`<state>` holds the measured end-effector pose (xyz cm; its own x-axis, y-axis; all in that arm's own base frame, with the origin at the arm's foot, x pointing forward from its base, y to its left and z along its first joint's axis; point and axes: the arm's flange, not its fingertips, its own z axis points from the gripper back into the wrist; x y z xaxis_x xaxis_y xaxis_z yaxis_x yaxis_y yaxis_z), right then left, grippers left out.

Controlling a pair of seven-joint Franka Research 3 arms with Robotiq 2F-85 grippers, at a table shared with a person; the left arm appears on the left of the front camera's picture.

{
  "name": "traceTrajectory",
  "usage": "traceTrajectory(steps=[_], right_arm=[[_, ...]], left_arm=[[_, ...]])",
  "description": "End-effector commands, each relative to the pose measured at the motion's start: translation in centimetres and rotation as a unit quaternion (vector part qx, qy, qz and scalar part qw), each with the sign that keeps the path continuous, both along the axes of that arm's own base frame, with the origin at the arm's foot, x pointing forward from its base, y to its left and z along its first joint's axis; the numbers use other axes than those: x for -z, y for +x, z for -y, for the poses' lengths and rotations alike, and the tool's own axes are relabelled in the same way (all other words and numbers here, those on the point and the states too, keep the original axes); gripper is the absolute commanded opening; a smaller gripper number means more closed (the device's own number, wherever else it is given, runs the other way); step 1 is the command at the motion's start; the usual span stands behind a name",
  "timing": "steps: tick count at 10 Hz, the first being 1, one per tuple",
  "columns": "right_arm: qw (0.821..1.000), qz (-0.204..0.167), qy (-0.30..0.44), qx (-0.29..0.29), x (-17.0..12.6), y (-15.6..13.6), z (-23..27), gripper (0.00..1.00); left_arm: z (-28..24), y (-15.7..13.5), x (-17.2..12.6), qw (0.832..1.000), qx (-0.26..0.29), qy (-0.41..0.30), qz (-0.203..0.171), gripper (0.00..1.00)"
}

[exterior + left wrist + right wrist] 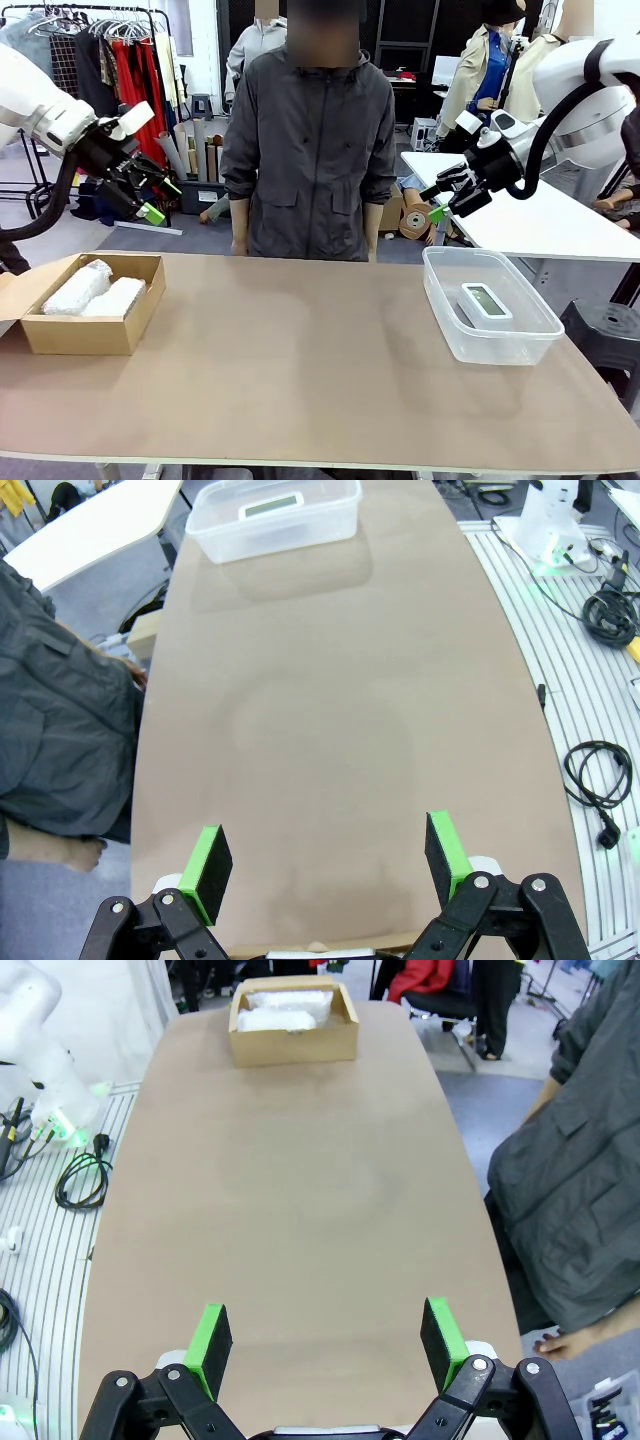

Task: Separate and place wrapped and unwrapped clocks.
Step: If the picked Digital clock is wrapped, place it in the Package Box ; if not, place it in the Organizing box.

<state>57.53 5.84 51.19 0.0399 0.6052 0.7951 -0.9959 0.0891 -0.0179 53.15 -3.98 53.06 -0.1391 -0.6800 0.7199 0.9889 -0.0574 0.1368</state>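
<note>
Both claws hang spread and empty above the surface (pixel 300 360). 2 wrapped clocks (pixel 95 290) lie in the cardboard box (pixel 85 335) below the left claw (pixel 150 195); the bare clock (pixel 486 300) sits in the clear tub (pixel 440 305) under the right claw (pixel 445 200).

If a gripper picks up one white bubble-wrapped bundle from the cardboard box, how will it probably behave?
The white bubble-wrapped bundle looks lumpy and padded, so it would probably give under the pads. Its glossy plastic may slip. It lies snug against the second bundle, which may shift.

White bundles (pixel 93 289), brown box (pixel 85 335); white clock (pixel 486 301), grey-green screen, clear tub (pixel 500 345).
</note>
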Motion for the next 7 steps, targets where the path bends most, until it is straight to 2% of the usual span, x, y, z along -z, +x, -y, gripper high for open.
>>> traceTrajectory(steps=[1, 7], right_arm=[[1.000, 0.004, -0.005, 0.001, -0.17, 0.12, 0.04, 1.00], [1.000, 0.004, -0.005, 0.001, -0.17, 0.12, 0.04, 1.00]], left_arm=[[-0.14, -0.17, -0.16, 1.000, 0.002, 0.001, 0.000, 1.00], [-0.14, -0.17, -0.16, 1.000, 0.002, 0.001, 0.000, 1.00]])
